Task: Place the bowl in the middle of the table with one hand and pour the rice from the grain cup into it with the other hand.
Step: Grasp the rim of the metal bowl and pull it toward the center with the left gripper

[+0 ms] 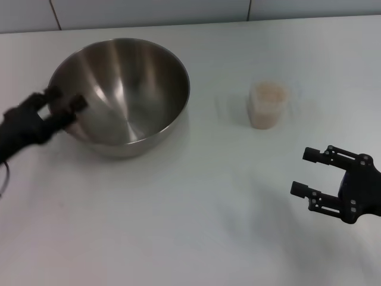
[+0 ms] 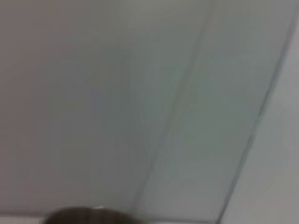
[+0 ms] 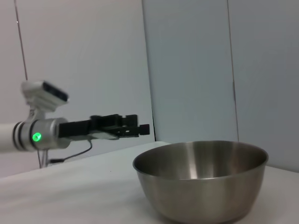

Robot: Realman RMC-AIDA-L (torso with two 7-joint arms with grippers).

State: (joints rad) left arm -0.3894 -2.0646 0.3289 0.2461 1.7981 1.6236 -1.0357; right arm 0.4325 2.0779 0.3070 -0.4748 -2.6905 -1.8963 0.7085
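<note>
bowl (image 1: 128,95): steel, upright, table (image 1: 178,226) left | grain cup (image 1: 268,106): clear, rice (image 1: 268,93)-filled, upright, well right

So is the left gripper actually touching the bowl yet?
Apart. In the right wrist view the left gripper hangs above and beside the bowl, with wall showing between its fingertips and the rim. The head view overlaps them, so it settles nothing.

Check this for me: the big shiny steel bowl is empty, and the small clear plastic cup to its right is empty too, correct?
Not quite. The large stainless-steel bowl is empty, but the small clear plastic cup holds pale rice, nearly to its top. The head view shows this.
</note>
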